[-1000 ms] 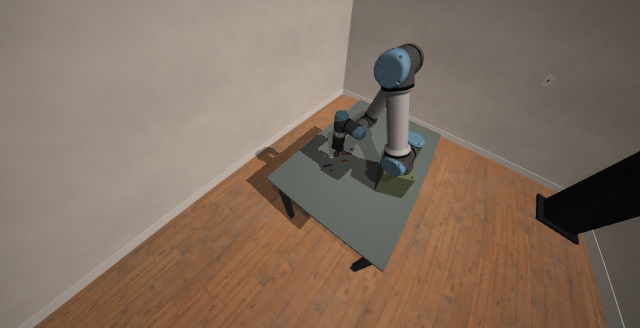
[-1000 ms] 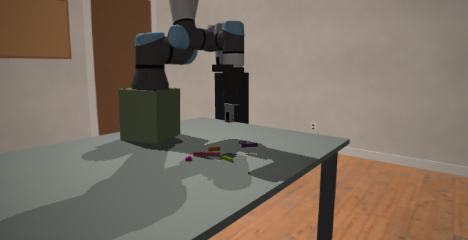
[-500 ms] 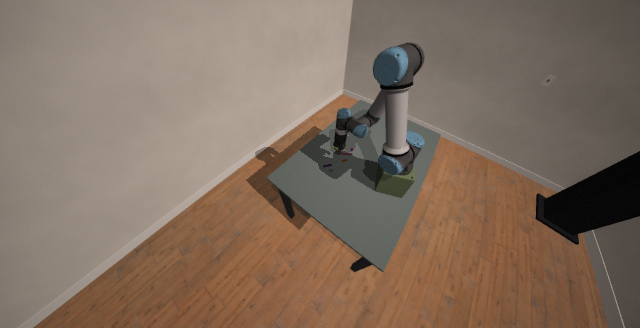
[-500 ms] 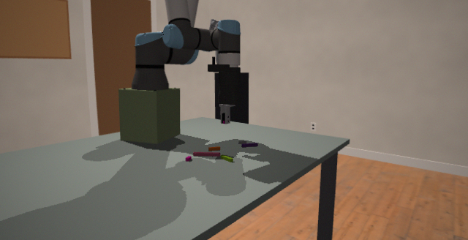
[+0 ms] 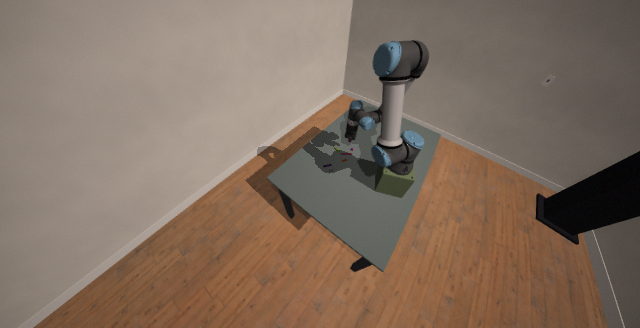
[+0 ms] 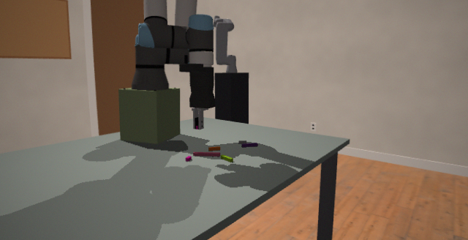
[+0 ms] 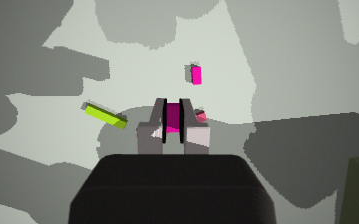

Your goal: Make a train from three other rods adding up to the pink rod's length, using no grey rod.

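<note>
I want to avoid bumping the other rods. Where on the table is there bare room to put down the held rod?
The gripper holds a magenta rod. Bare room lies on the near table, before the lime rod. It is crowded between the pink rod and purple rod.

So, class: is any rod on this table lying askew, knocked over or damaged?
Nothing stands out. The rods lie flat and scattered, none end to end yet: the pink rod, lime rod, orange rod and purple rod. The gripper holds a magenta rod above the table.
</note>
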Available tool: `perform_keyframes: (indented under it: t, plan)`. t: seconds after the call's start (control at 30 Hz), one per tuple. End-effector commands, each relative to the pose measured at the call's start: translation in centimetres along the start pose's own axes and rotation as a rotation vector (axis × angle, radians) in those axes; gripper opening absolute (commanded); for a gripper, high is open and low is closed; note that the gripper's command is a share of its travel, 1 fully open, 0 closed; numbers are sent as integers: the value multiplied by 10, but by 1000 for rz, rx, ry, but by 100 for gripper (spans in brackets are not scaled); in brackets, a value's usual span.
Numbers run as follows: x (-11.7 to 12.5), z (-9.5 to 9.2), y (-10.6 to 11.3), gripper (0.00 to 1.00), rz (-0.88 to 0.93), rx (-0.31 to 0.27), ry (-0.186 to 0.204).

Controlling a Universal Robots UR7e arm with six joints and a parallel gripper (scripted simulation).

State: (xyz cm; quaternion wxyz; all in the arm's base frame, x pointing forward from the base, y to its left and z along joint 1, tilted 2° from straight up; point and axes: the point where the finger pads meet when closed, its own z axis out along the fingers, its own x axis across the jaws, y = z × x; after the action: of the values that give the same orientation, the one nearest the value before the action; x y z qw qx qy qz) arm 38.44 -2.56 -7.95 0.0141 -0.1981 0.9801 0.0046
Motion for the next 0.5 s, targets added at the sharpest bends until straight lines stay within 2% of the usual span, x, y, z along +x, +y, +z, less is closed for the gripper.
perform_keyframes:
  t: [0.0,0.2,0.47]
  plan:
    - [13,0,-23,24,-47,0,-1]
    - [25,-1,-42,24,-85,0,-2]
    - [26,-1,-43,24,-88,0,-2]
